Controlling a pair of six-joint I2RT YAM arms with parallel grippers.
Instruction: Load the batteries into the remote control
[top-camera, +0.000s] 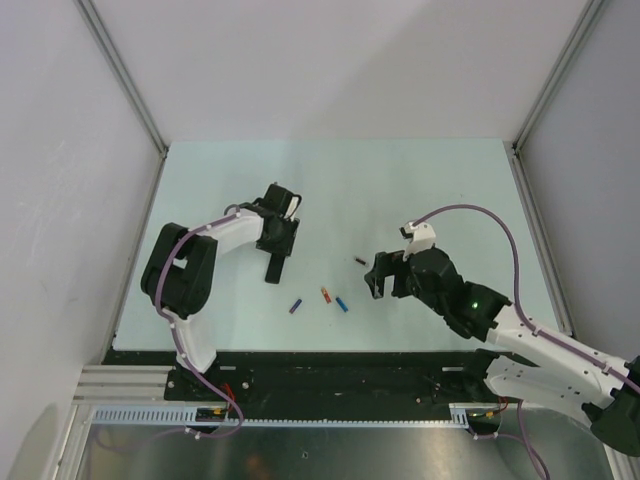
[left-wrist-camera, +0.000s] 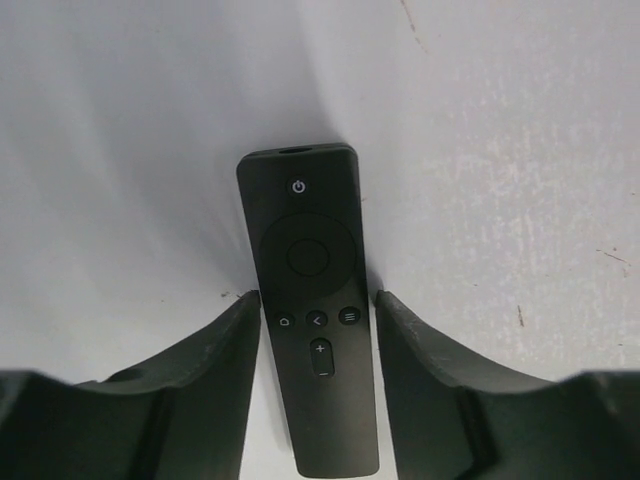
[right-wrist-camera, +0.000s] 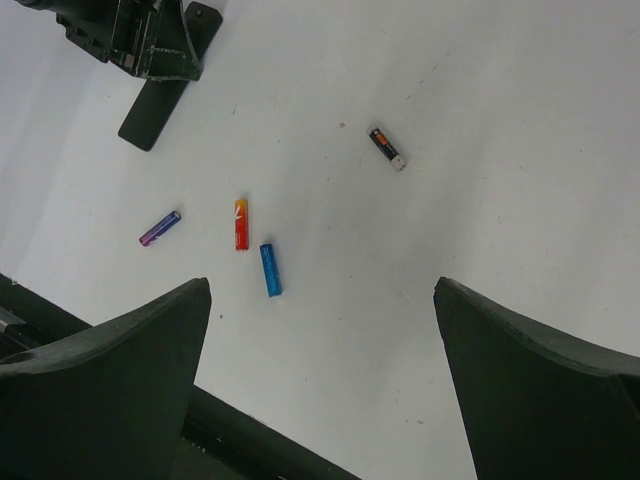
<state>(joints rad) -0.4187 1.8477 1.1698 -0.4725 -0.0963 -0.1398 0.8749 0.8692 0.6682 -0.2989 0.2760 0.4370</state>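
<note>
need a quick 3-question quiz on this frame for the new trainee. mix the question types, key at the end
1. True or false: the slim black plastic remote control lies buttons-up between the fingers of the left gripper.
2. How many small cylindrical batteries lie loose on the pale table?
3. The right gripper is: A) open and empty; B) shut on a battery; C) shut on the remote control.

Key
1. True.
2. Four: purple-blue battery, red-orange battery, bright blue battery, dark battery.
3. A.
</note>
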